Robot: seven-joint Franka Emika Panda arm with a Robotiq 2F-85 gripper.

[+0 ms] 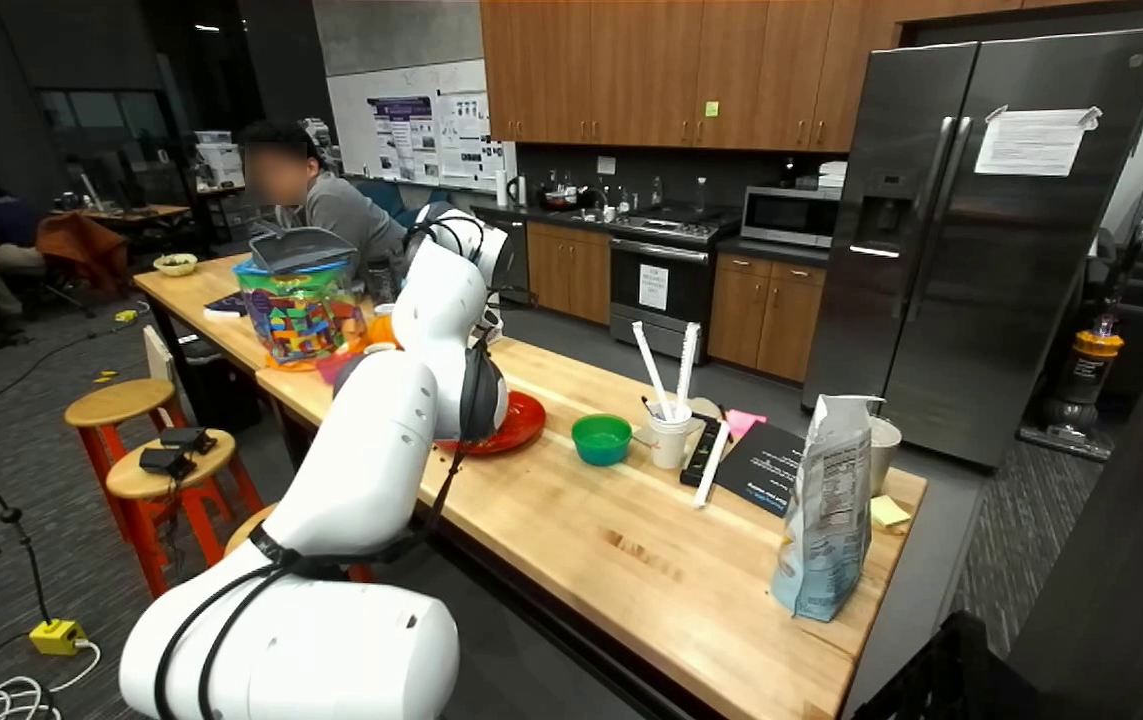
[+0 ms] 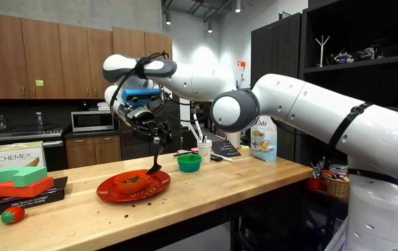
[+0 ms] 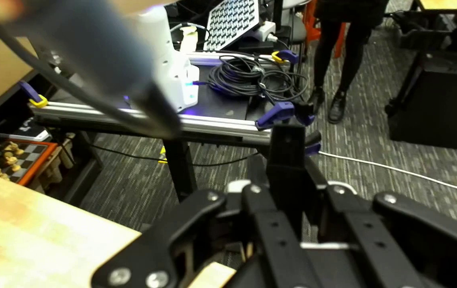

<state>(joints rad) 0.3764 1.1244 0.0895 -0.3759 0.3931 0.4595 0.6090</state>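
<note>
Ext. view: blk. spoon (image 2: 155, 168) in tool (image 2: 164, 134)

A: What finish did the arm (image 2: 310, 108) show?
B: Glossy white and rounded, marked by small circular recesses (image 2: 292, 116). Dark grey joint covers (image 2: 250, 104) were also noted.
A: How were the cables (image 2: 142, 66) found?
B: Black, routed externally and bundled tightly. A black strap (image 2: 349, 121) encircled the white surface.
A: And the claw (image 3: 286, 171)?
B: It was black, with angular linkage bars (image 3: 286, 256) and bright metal screws (image 3: 119, 276). A blue housing (image 2: 141, 92) bearing two dark round fittings (image 2: 135, 99) was mounted nearby.
</note>
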